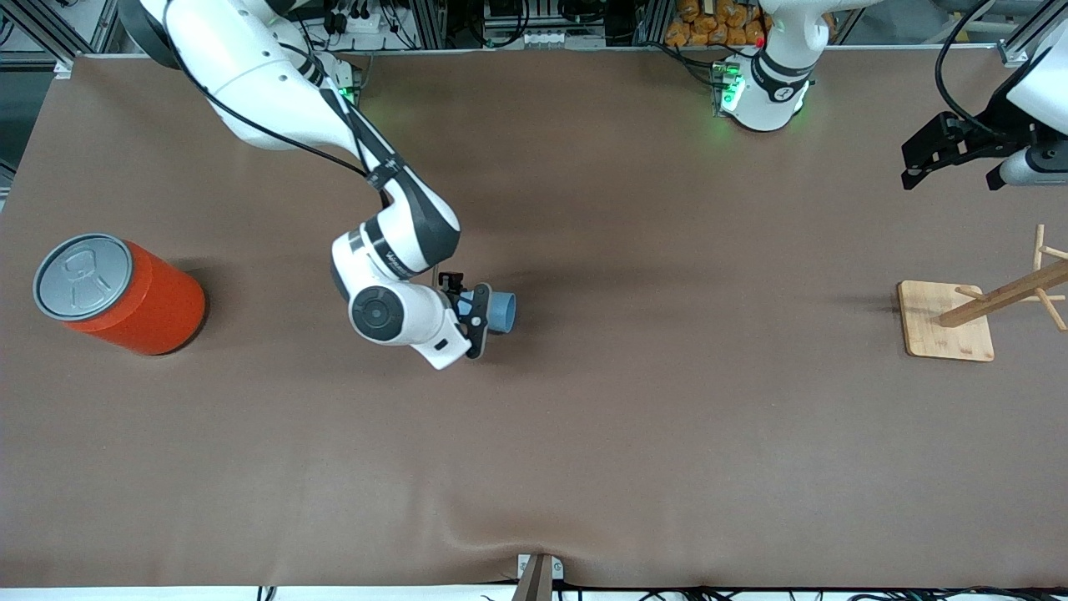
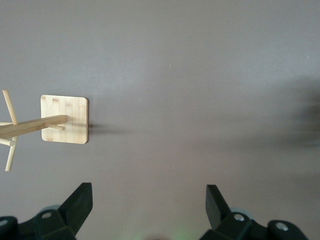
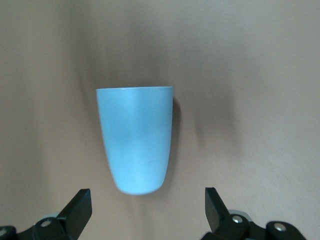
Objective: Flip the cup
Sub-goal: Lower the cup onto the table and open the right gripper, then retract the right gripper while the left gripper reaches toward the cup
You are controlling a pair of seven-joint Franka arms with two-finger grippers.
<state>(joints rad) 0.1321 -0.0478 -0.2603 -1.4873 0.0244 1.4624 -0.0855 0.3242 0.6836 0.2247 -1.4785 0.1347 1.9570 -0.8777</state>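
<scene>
Light-blue, matte, probably light and stiff — the cup (image 1: 501, 310) sits mid-table; best pinched across its tapered wall. The right gripper (image 1: 479, 321) is right by it, fingers wide, holding nothing. The left gripper (image 1: 926, 159) waits, open — above the table's left-arm end.

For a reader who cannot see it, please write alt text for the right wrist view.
A small light-blue cup lies on the brown table, in line with the gap between the open right gripper fingers and touching neither. Only the two black fingertips show at the picture's edge.
</scene>
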